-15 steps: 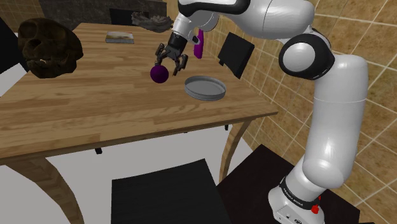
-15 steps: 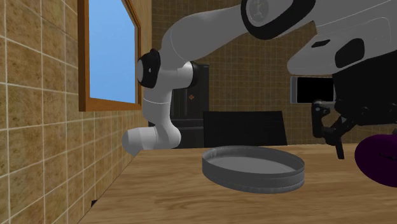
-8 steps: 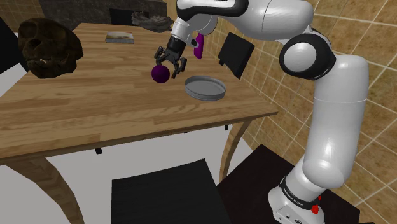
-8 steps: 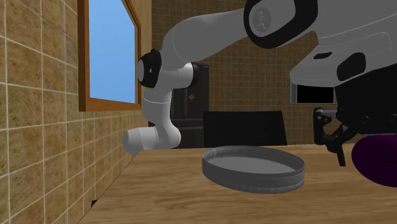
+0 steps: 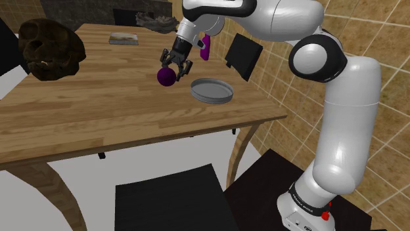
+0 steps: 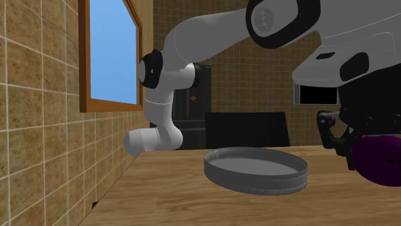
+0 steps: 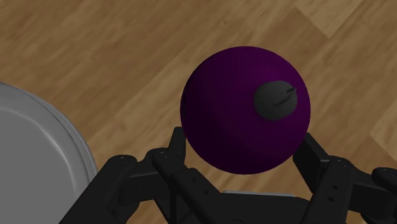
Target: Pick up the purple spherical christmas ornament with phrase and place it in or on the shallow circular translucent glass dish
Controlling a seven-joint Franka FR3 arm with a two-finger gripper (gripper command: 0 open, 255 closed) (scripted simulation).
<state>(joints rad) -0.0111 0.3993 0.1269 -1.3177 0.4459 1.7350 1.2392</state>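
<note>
We see the gripper (image 7: 244, 140) pinching the ornament (image 7: 236, 121) by its sides, over the table (image 5: 98, 111) near the dish (image 5: 210, 99), and we judge the round ball may slip out if the arm swings too fast.

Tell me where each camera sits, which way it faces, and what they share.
Shoulder view: beside the stand, looking down over the wooden table; the whole arm shows.
Second exterior view: at table height, facing the arm's base across the dish.
Wrist view: on the hand, looking down past the gripper clasping the purple ornament.
All share ornament and dish.
</note>
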